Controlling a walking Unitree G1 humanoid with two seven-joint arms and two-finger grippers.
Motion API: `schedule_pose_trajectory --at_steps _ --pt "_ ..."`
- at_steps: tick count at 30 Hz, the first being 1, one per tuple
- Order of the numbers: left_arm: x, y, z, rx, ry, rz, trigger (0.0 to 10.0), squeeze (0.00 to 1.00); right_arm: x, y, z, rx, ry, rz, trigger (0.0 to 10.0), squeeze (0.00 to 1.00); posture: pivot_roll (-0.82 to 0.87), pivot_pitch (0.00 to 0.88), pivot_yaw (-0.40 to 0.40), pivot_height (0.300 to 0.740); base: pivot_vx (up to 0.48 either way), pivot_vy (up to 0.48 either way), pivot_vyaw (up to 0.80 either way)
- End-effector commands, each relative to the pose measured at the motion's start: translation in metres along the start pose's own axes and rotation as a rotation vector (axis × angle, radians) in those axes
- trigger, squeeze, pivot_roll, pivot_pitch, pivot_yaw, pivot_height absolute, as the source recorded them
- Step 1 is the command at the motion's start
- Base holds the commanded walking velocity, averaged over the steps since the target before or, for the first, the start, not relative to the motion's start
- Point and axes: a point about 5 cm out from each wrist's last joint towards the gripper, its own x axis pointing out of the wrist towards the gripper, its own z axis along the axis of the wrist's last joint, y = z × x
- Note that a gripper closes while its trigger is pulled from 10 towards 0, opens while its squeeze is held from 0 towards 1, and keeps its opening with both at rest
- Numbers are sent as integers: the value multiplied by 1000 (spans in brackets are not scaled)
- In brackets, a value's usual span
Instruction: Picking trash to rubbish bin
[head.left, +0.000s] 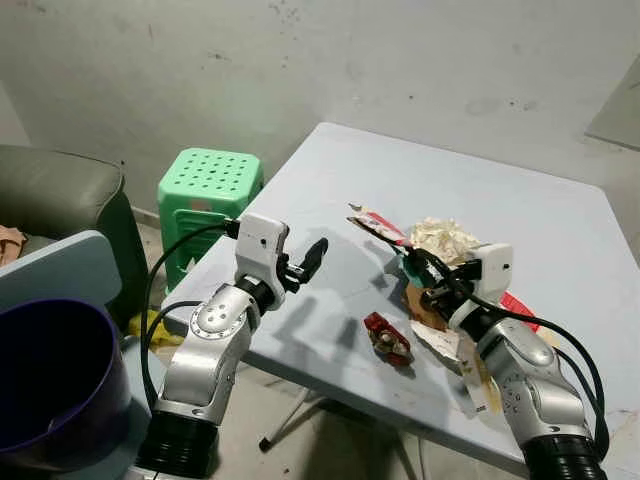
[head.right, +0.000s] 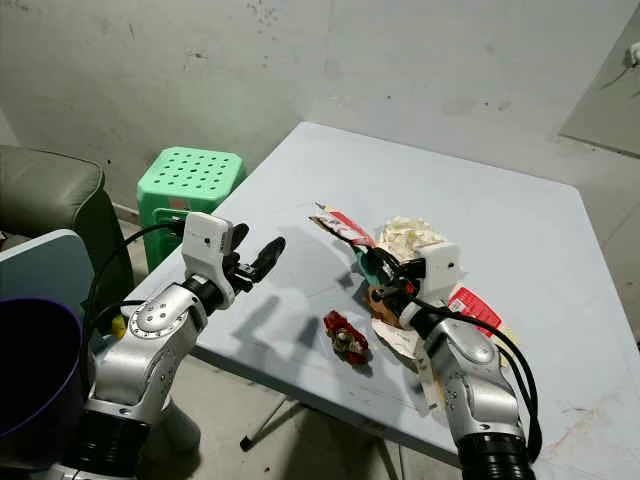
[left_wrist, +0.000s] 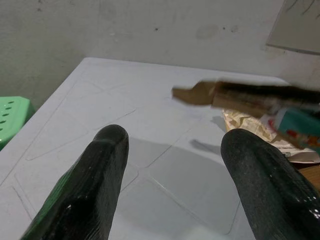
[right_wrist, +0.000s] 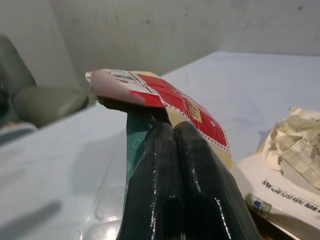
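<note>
Red and white, the flat wrapper (right_wrist: 165, 97) is pinched in the right gripper (head.left: 425, 275), whose two black fingers (right_wrist: 175, 170) are pressed tight together on its near end. The wrapper is broad. Its long side runs away from the fingers, out over the table (head.left: 560, 230) toward the wall, and it looks lifted a little off the table top. It has white print on the red part and a pale edge, and a bit of green packet sits with it at the fingers.

The purple bin (head.left: 50, 380) is low down on the robot's left side, off the table and well apart from the wrapper. So the wrapper has to go across the robot's front, from right to left, to reach it. The left gripper (head.left: 310, 257) is nearer the bin. It hangs over the left part of the table with its fingers spread wide and nothing in them.

More trash lies on the table near the right gripper: a crumpled pale paper (head.left: 443, 238), a small dark red scrap (head.left: 388, 338), and flat bits of card and paper under the right arm. A green stool (head.left: 208, 190) stands beside the table, and a grey sofa (head.left: 60, 195) is behind the bin.
</note>
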Motion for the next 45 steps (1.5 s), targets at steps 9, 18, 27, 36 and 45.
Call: schedule_pose_trajectory --at_steps 9,18,27,36,45 --pt "6 -1 8 8 -27 -9 10000 0 4 -4 36 86 -175 16 10000 0 -21 0 -76 740 0 0 0" --pt "6 0 7 5 -36 -1 10000 0 -6 0 25 -73 -79 94 10000 0 -15 0 -84 740 0 0 0" --pt "7 -1 7 -5 -41 -4 10000 0 -18 -1 6 -142 13 84 10000 1000 -25 0 -84 740 0 0 0" --pt "10 -3 8 -3 -45 -16 10000 0 -18 -2 9 -144 -4 88 0 0 -32 0 -80 740 0 0 0" --pt "8 0 8 -7 -45 -6 10000 0 -19 -1 5 -114 18 87 10000 1000 -27 0 -87 740 0 0 0"
